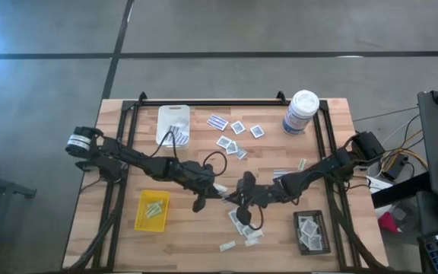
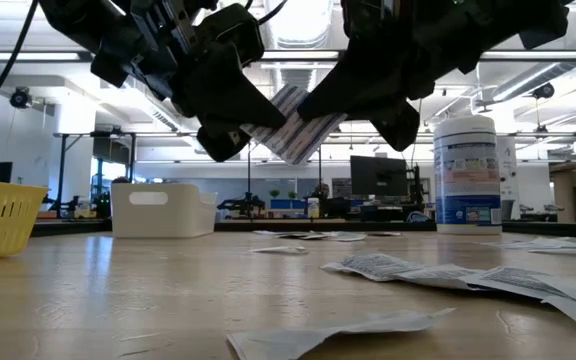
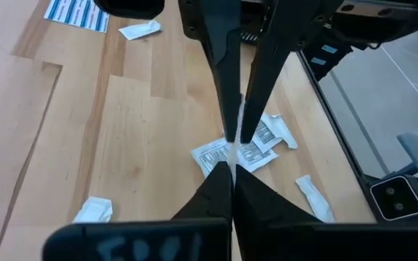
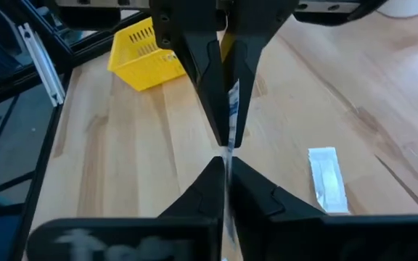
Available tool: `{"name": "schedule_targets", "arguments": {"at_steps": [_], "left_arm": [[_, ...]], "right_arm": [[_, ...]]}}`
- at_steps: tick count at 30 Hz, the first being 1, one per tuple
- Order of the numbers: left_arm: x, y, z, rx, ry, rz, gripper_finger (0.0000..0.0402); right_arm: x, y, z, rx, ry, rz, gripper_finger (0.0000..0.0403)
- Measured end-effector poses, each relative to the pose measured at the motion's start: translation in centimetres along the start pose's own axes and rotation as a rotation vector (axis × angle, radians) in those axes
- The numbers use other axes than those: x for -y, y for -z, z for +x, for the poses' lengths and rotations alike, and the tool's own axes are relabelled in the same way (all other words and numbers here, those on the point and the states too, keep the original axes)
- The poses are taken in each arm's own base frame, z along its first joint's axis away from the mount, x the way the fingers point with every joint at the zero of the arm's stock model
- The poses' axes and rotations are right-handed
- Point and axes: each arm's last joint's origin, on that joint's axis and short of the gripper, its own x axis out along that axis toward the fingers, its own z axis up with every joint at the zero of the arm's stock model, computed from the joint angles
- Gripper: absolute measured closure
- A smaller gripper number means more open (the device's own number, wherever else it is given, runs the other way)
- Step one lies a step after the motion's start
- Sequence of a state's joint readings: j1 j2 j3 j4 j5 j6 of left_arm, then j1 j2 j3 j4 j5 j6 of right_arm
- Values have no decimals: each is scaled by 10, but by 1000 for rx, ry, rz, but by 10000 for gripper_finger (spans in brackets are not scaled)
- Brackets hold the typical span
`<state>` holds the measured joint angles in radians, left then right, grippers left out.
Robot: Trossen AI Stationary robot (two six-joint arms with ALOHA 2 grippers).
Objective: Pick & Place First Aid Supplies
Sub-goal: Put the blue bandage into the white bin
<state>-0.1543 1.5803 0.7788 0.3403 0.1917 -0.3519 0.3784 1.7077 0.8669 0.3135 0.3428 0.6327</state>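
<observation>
Blue-and-white striped packet [image 2: 295, 125], flat and thin, hangs tilted above bare wood, pinched between the left gripper [image 2: 230, 135] and right gripper [image 2: 368, 112], both clamped on its edges. Crinkled white packets [image 2: 448, 273] lie loose on the table [image 2: 118, 290] below them, open planks nearer the yellow tray [image 1: 152, 210].

— Where on the surface [image 1: 120, 129]?
— Middle, raised above it: left claw [image 1: 217, 188] and right claw [image 1: 229, 195] tip to tip, one striped packet [image 2: 298, 125] pinched between.
— Around?
— Loose packets [image 1: 233, 137] behind, more packets [image 1: 243, 227] in front. Canister [image 1: 300, 112] back right. One tray [image 1: 173, 123] back left, another front left [image 1: 151, 210], third front right [image 1: 312, 231].
</observation>
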Motion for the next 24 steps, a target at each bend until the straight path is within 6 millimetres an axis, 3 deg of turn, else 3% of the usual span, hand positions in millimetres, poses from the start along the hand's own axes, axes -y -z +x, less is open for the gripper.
{"name": "schedule_targets", "arguments": {"at_steps": [12,24], "left_arm": [[-11,3,-12,-100,-73,-24,401],[-38,-4,-59,-89,-237,-45,401]], "right_arm": [[5,-2,-8,-49,40,-12,307],[2,-7,-18,-56,29,-4,307]]}}
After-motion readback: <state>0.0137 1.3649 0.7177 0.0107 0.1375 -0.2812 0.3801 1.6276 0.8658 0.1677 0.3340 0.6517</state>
